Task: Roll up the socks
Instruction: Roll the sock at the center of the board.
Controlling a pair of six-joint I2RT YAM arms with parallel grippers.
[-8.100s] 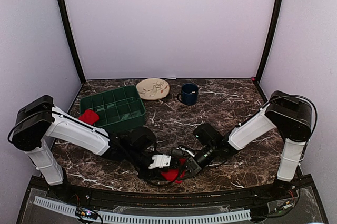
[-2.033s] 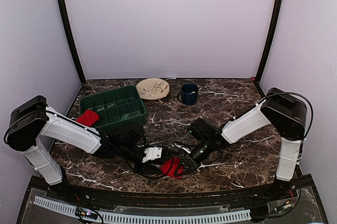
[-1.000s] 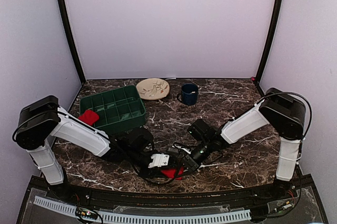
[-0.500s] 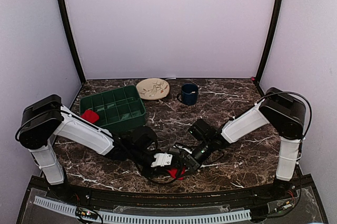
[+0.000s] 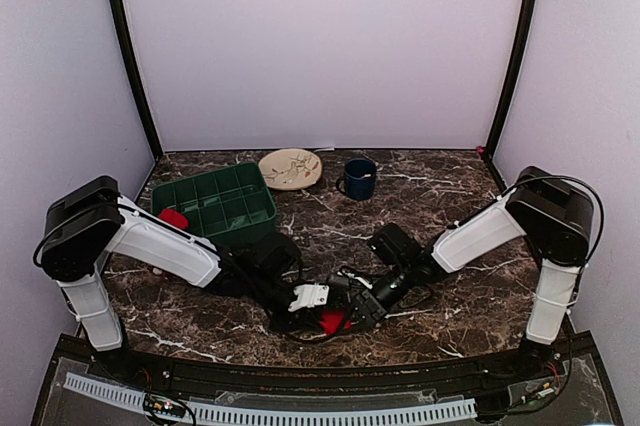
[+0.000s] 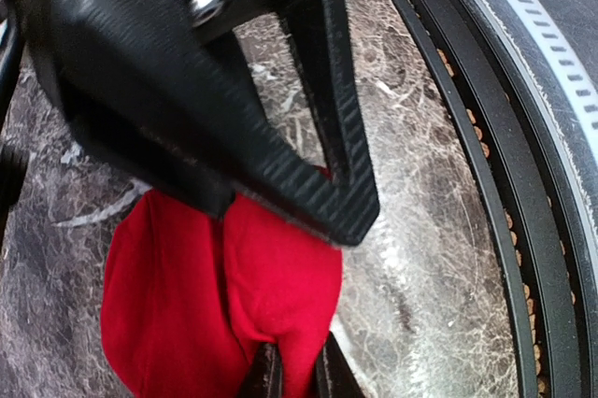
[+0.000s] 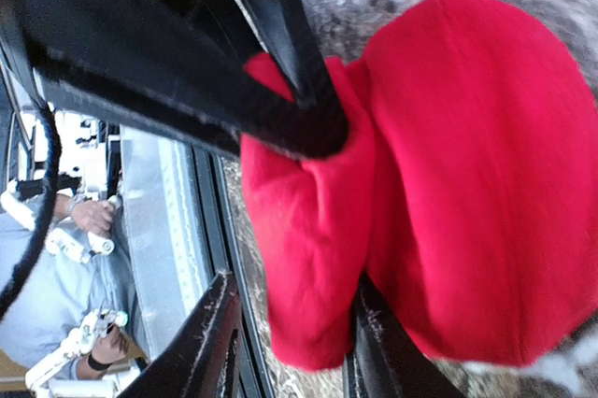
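A red sock (image 5: pixel 332 322) lies bunched near the table's front edge, between both grippers. It fills the left wrist view (image 6: pixel 206 286) and the right wrist view (image 7: pixel 448 192). My left gripper (image 5: pixel 322 314) reaches it from the left; its fingers are pinched shut on a fold of the sock (image 6: pixel 297 375). My right gripper (image 5: pixel 347 312) reaches it from the right. It is open (image 7: pixel 294 342) with a fold of the sock between its fingers, resting against the right one. A second red sock (image 5: pixel 172 218) lies by the green bin's left side, partly hidden by my left arm.
A green divided bin (image 5: pixel 215 204) stands at the back left. A patterned plate (image 5: pixel 290 168) and a dark blue mug (image 5: pixel 358 178) stand at the back middle. The table's black front rail (image 6: pixel 486 174) runs just in front of the sock.
Both grippers and the red sock have shifted slightly back and stayed together. My left arm now covers more of the second sock by the bin.
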